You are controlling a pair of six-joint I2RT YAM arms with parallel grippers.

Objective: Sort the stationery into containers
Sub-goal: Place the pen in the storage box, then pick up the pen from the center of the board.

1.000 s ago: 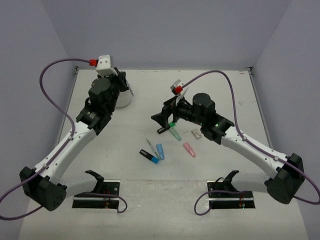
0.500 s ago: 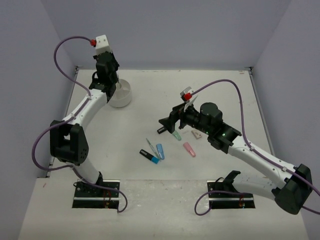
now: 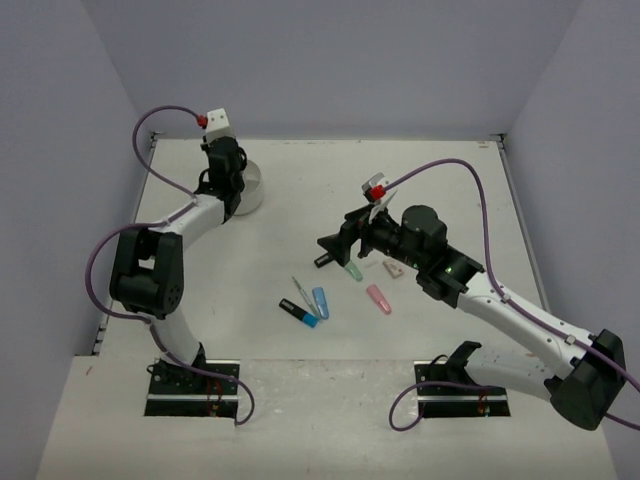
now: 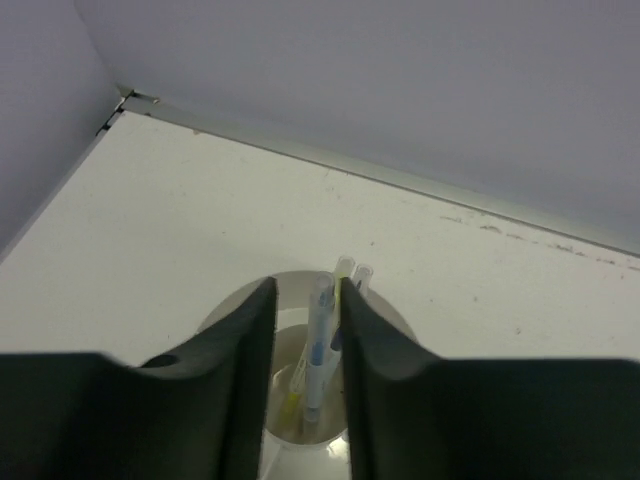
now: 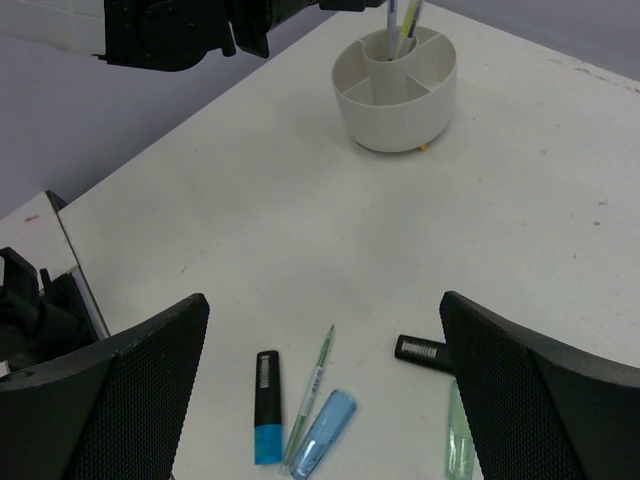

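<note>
The L pincer (image 4: 306, 292) is seen hung straight over the white tub (image 5: 395, 105), jaws parted only a little. A clear pen w/ blue inside (image 4: 320, 335) is stood between its fingers (image 4: 240, 390). The gap is wider than the pen, so no grip on it is shown. The pen's lower end is set in the tub's round centre compartment, directly beneath the pincer, beside a yellow stick (image 4: 290, 400) and other thin pens.

The R pincer (image 5: 322, 300) is held wide open w/ nothing between its fingers, high over the worktop (image 5: 250, 200). The tub is placed well ahead of it, far apart.

Loose stationery is laid flat under and between the R pincer's fingers:
- a black highlighter w/ blue tip (image 5: 266, 405), nearer one finger
- a thin green pen (image 5: 312, 395) and a pale blue highlighter (image 5: 325, 432), just beside each other approx at the middle
- a short black item (image 5: 425, 351) and a green highlighter (image 5: 458, 435), nearer the other finger

In the top view a pink highlighter (image 3: 378, 298) and a tan eraser (image 3: 392, 266) are seen behind the R pincer's fingertips, beside its wrist, apart from each other
</note>
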